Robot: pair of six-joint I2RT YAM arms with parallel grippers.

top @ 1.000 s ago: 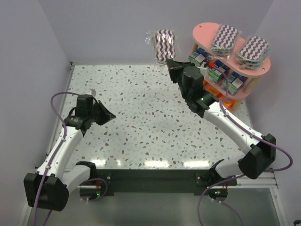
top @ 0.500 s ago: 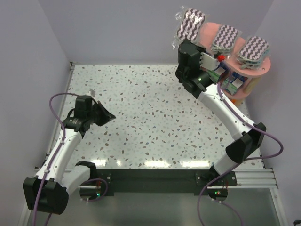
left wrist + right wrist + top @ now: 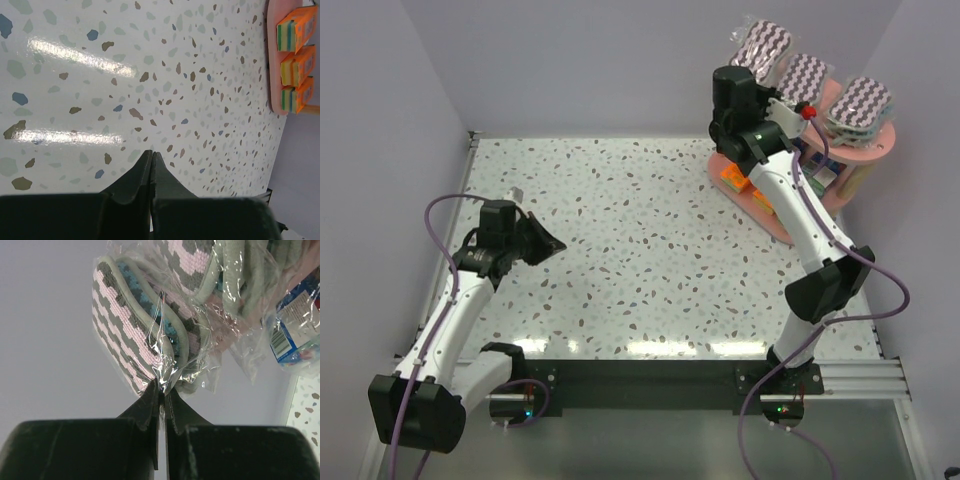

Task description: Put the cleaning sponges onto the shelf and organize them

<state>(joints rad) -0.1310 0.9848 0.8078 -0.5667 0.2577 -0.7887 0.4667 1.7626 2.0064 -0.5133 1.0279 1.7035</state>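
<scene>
The right gripper [image 3: 161, 388] is pinching the slippery-looking wrap edge of a soft, likely light zigzag sponge pack [image 3: 131, 322] above it; left gripper [image 3: 151, 159] closed, empty

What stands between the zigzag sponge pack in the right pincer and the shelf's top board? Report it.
Nothing visible. The right pincer holds the zigzag sponge pack by its wrap, over the left end of the top board. The middle zigzag pack lies close beside it and crowds the wrap.

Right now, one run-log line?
left jaws: shut, empty, above table | right jaws: shut on wrap of zigzag sponge, at shelf top tier | step: placing
</scene>
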